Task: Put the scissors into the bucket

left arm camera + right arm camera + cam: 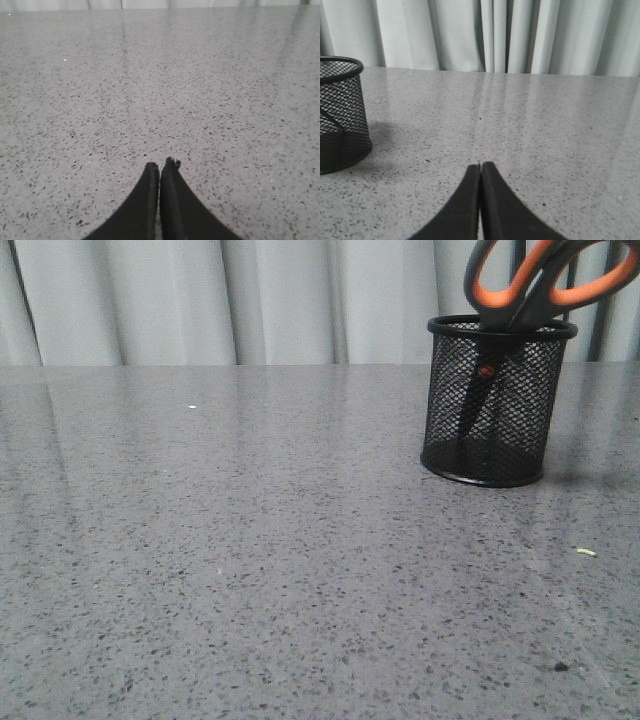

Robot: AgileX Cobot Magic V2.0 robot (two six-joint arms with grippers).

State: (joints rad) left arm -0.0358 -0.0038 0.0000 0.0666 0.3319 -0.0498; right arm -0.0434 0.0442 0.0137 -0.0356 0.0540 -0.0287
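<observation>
The scissors (540,285) stand blades-down inside the bucket (497,400), a black wire-mesh cup at the right of the front view. Their dark grey handles lined orange stick out above the rim and lean right; the blades show through the mesh. The bucket also shows in the right wrist view (340,112), at the frame's edge, away from the fingers. My left gripper (160,167) is shut and empty over bare table. My right gripper (480,166) is shut and empty, low over the table beside the bucket. Neither gripper shows in the front view.
The grey speckled table (250,540) runs back to pale curtains (200,300). A small pale crumb (586,552) lies in front of the bucket to the right, and a white speck (192,406) lies far back left.
</observation>
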